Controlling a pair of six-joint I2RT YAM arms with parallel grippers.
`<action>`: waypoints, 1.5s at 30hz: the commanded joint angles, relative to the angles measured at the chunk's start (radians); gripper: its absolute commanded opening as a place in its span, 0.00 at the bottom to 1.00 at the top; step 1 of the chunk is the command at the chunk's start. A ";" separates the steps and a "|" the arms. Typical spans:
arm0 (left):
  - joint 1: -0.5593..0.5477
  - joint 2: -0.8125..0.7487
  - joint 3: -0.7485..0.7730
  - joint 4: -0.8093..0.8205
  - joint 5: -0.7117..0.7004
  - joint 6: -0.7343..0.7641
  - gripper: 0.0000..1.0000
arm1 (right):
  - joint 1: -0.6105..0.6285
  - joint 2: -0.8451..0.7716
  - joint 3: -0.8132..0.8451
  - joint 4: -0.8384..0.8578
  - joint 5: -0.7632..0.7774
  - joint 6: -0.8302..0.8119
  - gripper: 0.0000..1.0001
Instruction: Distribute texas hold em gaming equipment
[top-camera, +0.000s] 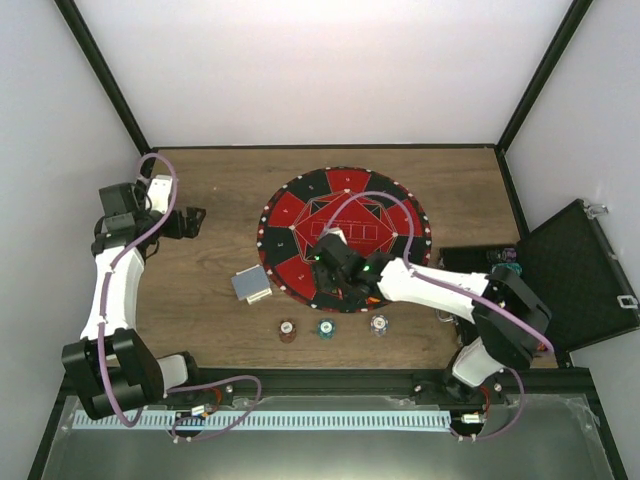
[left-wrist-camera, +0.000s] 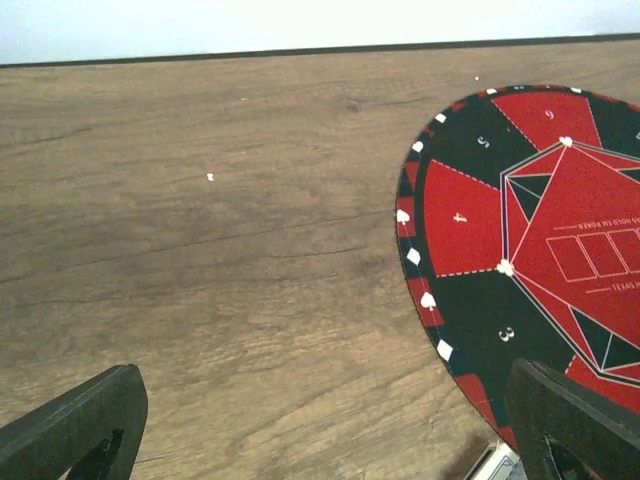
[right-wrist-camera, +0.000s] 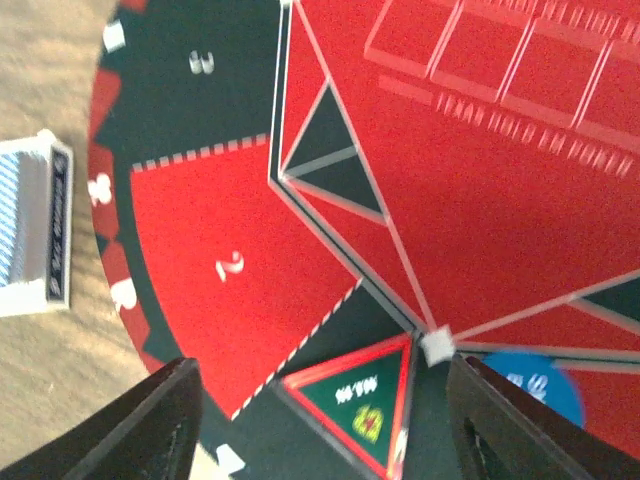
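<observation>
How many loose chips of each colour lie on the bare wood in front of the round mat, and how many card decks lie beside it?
Brown chip: 1
Teal chip: 1
White chip: 1
Card deck: 1
Total: 4

white arms (top-camera: 112, 290) carry black joints (top-camera: 108, 372) and purple cables (top-camera: 372, 194).

left end effector (top-camera: 186, 222) jaws wide apart, right end effector (top-camera: 345, 288) low, jaws apart, arm outstretched
</observation>
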 joint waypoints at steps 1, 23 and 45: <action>0.006 0.000 0.026 -0.067 0.030 0.025 1.00 | 0.041 0.048 -0.019 -0.084 -0.008 0.089 0.65; 0.006 -0.021 0.037 -0.062 0.075 -0.021 1.00 | 0.036 0.192 -0.042 -0.049 -0.063 0.028 0.53; 0.005 -0.007 0.075 -0.081 0.032 -0.034 1.00 | -0.011 0.497 0.329 -0.073 -0.112 -0.185 0.34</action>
